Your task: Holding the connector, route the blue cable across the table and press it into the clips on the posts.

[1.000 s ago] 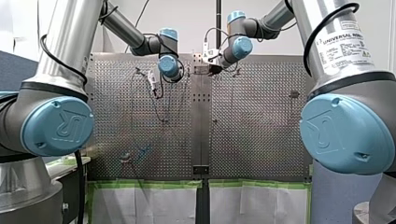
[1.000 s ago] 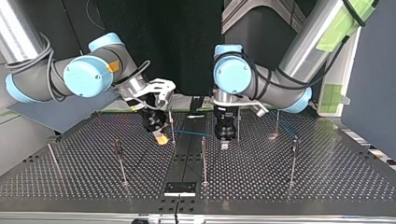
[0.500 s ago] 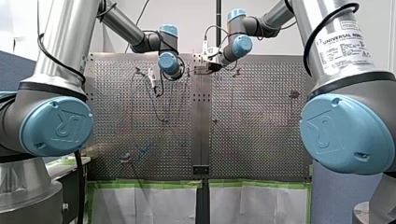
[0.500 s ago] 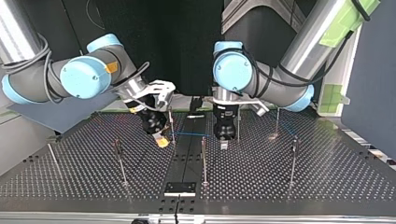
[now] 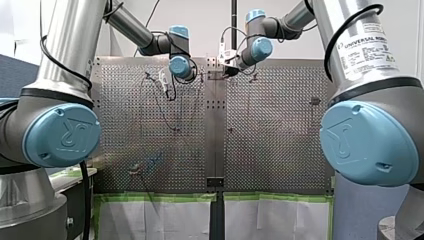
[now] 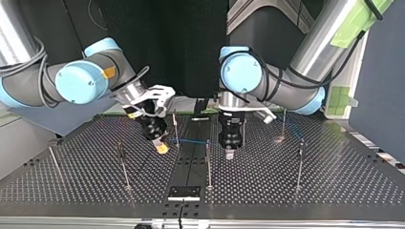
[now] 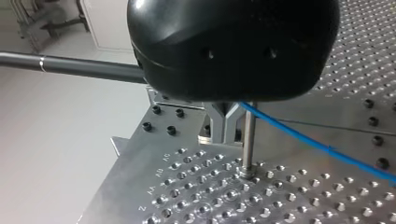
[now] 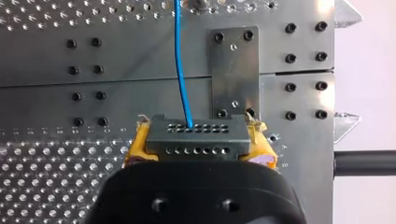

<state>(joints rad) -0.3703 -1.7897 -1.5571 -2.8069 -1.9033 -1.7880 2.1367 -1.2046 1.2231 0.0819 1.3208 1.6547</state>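
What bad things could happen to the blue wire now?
The blue cable looks stretched straight from the connector, which my right gripper pinches between yellow pads. A hard tug might twist it or pull it loose. In the left wrist view the cable meets the thin post high up, at a spot that is hidden, so it could slip off there instead of seating.

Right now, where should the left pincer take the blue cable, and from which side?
Likely the straight span of the blue cable between the two posts flanking the centre strip, away from the connector held in my right pincer. Bring my left pincer down from above, set crosswise: the span runs level, clear of the table, so both sides look free.
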